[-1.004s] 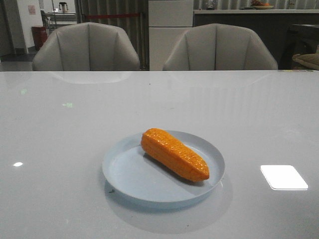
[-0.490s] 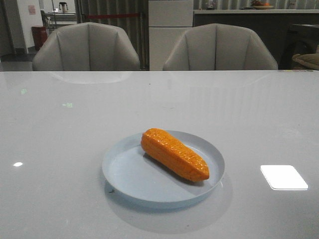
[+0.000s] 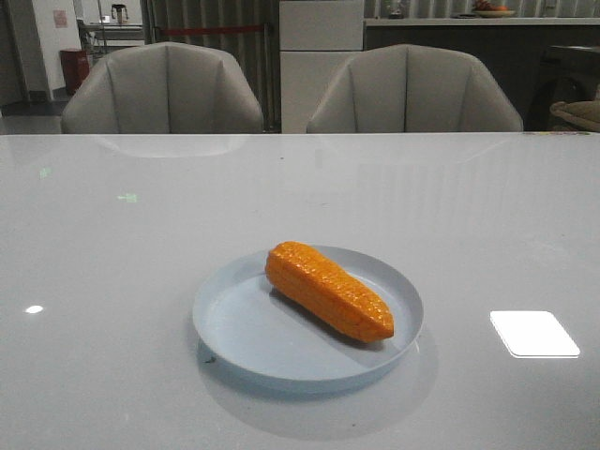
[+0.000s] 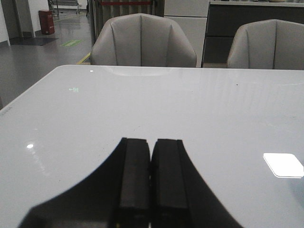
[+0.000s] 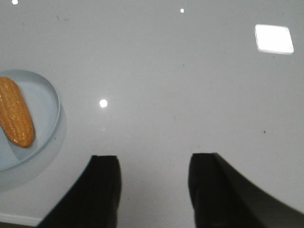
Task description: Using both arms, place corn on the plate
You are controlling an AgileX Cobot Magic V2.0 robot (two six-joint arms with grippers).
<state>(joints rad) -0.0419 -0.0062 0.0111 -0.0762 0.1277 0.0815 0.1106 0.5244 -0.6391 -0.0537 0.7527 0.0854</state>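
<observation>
The orange corn lies on its side across the pale blue plate, in the middle of the white table in the front view. The corn and the plate's rim also show at one edge of the right wrist view. My right gripper is open and empty over bare table, apart from the plate. My left gripper is shut and empty over bare table; a sliver of the plate but no corn shows in its view. Neither gripper shows in the front view.
Two grey chairs stand behind the table's far edge. A bright light reflection lies on the glossy tabletop to the right of the plate.
</observation>
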